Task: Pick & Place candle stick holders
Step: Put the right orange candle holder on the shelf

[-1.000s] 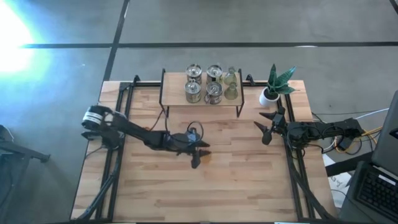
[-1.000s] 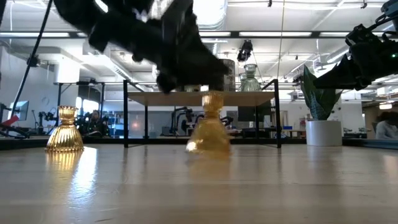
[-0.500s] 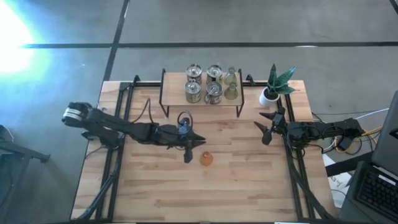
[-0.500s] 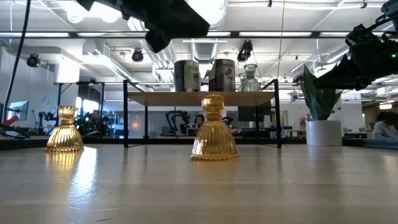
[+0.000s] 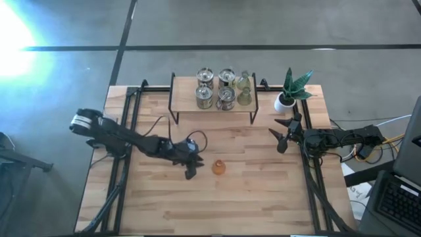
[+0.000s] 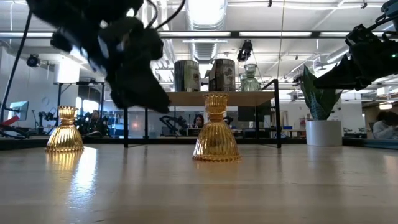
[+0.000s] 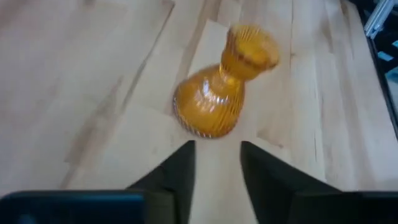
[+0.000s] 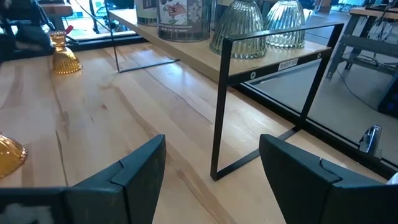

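Glossy ribbed amber glass holder (image 7: 219,93) on satin pale wood table (image 7: 81,81).

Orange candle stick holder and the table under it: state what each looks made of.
The orange candle stick holder looks like amber-tinted glass, possibly clear plastic: ribbed, translucent, with glossy highlights. The table looks like light butcher-block wood with a smooth satin finish: joined planks and visible grain, faintly mirroring the holder in the low view.
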